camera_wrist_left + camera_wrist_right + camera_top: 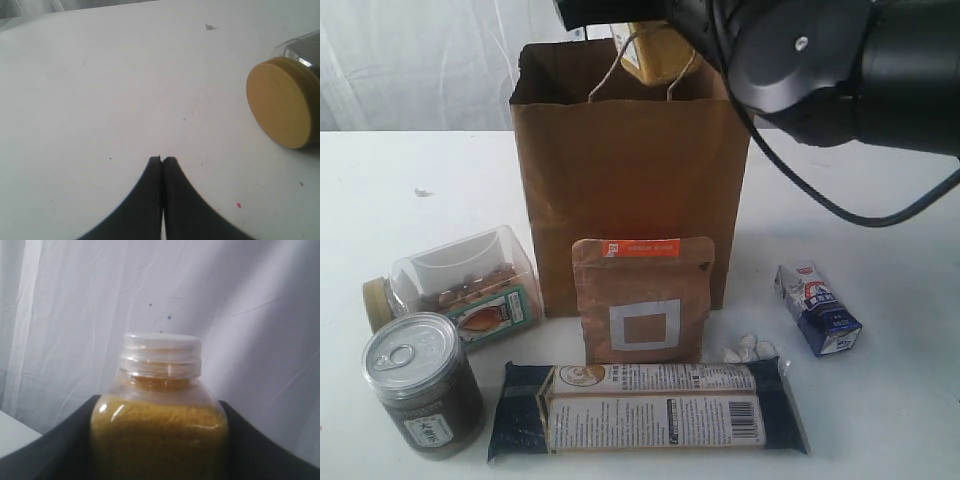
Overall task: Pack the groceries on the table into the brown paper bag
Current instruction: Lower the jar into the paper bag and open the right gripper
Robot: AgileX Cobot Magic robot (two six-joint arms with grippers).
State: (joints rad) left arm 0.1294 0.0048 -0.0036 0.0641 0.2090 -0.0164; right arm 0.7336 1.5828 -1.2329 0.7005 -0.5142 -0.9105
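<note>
The brown paper bag [630, 170] stands upright at the middle of the table [410, 190]. Over its open mouth my right gripper [159, 440] is shut on the yellow white-capped bottle [160, 415], which shows above the bag's rim [660, 52]. In front of the bag lean the brown pouch with orange label [640, 300] and, flat on the table, the long dark-blue packet [645, 407]. The clear nut jar [460, 285] lies on its side, its yellow lid [280, 102] near my left gripper [162, 160], which is shut and empty over bare table. The silver-lidded dark jar [420, 385] and small blue-white carton [817, 308] remain on the table.
A few small white pieces [748, 348] lie beside the pouch. A white curtain [410, 60] hangs behind the table. The right arm's black body [840, 60] fills the upper right of the exterior view, with a cable [840, 205] looping down.
</note>
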